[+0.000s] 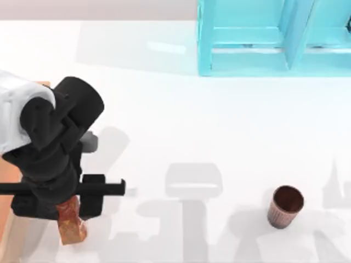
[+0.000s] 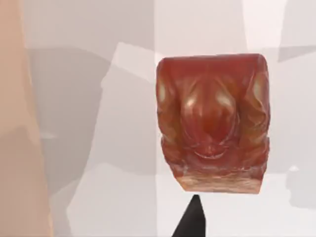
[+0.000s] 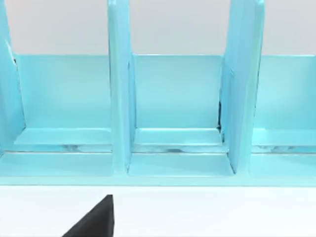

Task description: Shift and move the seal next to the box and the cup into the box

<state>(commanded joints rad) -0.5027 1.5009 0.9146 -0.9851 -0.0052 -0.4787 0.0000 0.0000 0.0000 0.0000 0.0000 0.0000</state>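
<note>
The AgileX left gripper point(image 1: 70, 211) hangs over the seal point(image 1: 72, 221) near the table's front left, just beside the box point(image 1: 4, 219) whose tan edge runs along the left border. Whether its fingers clasp the seal or stand apart cannot be told. The cup point(image 1: 285, 205) stands upright on the bare table, well apart to the right, not yet in the box. A careless lift or nudge could tip the seal or push it against the box rim.
</note>
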